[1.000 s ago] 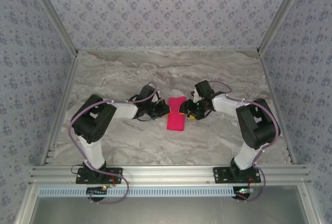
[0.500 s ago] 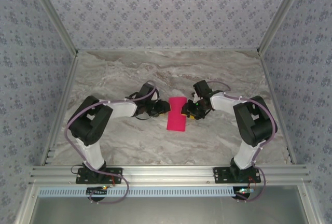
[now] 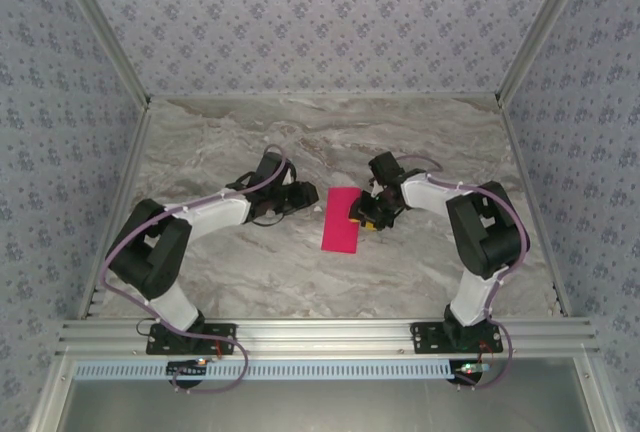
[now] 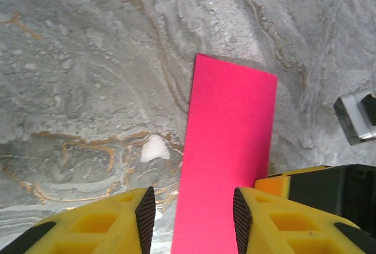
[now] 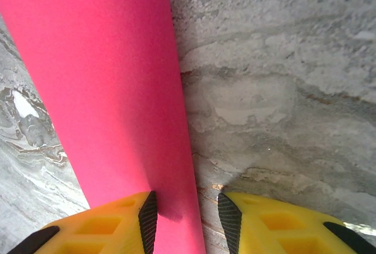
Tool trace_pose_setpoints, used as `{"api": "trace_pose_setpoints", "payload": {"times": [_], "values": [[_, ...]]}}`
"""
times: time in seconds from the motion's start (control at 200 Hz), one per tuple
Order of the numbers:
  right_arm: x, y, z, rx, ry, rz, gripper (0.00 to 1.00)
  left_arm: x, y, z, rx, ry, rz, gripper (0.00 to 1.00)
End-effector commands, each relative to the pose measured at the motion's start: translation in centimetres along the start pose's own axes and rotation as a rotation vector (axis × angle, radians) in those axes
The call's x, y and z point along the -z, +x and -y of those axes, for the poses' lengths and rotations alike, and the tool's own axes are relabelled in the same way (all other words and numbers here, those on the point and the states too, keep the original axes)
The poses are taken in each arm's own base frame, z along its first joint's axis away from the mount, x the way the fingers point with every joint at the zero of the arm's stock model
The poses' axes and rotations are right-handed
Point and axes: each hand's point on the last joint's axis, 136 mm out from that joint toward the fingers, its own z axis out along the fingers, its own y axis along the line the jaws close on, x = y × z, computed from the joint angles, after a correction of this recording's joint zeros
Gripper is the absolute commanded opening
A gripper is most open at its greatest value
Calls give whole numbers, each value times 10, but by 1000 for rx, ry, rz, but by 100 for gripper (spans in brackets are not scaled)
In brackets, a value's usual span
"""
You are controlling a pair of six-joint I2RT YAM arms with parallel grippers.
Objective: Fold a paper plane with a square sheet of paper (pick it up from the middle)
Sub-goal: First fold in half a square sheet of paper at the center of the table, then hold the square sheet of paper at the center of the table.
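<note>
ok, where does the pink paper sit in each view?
Top external: pink paper, centre of picture, mid-table.
Left wrist: pink paper, centre-right, running down to the bottom edge.
Right wrist: pink paper, left half, top to bottom.
Shared landmark: grey marble table under it.

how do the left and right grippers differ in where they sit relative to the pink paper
From above, the left gripper stands just off the paper's left edge, while the right gripper overlaps its right edge. The left gripper is level with the paper's far end; the right gripper sits nearer the middle of its side. Both have yellow fingers with black pads, jaws open, and neither holds the paper, which lies flat on the table.
</note>
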Motion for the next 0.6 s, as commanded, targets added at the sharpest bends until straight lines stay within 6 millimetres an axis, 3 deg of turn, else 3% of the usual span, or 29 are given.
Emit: {"api": "trace_pose_setpoints", "payload": {"times": [0.0, 0.595], "values": [[-20, 21, 66, -88, 264, -61, 40, 5, 0, -4, 8, -16, 11, 42], [-41, 40, 100, -94, 418, -135, 37, -2, 1, 3, -17, 32, -2, 41]]}}
